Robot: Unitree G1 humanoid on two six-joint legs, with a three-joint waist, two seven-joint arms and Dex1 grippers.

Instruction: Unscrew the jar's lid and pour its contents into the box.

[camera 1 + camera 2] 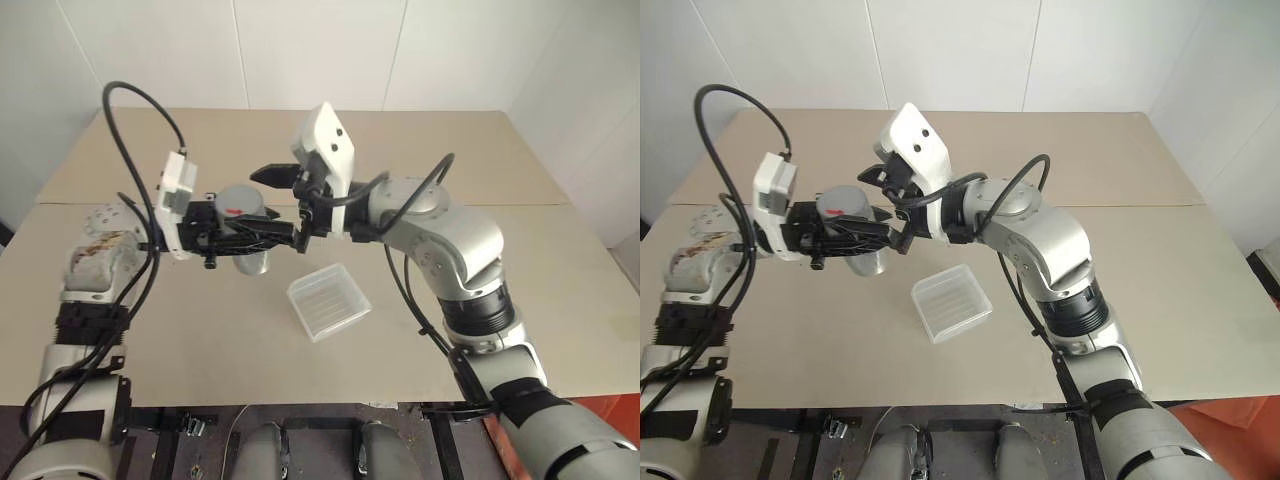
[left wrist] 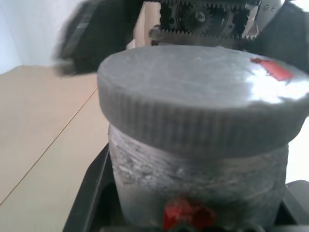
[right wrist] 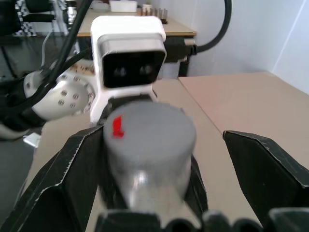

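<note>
Left eye view: table [image 1: 520, 300], box [image 1: 329, 301] near centre. Left gripper [image 1: 262, 235] is clamped on the upright jar [image 1: 250, 255], held left of the box. Right gripper [image 1: 290, 200], jaws spread wide, straddles the lid [image 1: 240, 199] from the right.

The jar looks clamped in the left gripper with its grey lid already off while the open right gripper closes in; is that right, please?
Not quite: the lid is on the jar, as the left wrist view shows. The left gripper does clamp the jar, and the right gripper is open around the lid.
</note>
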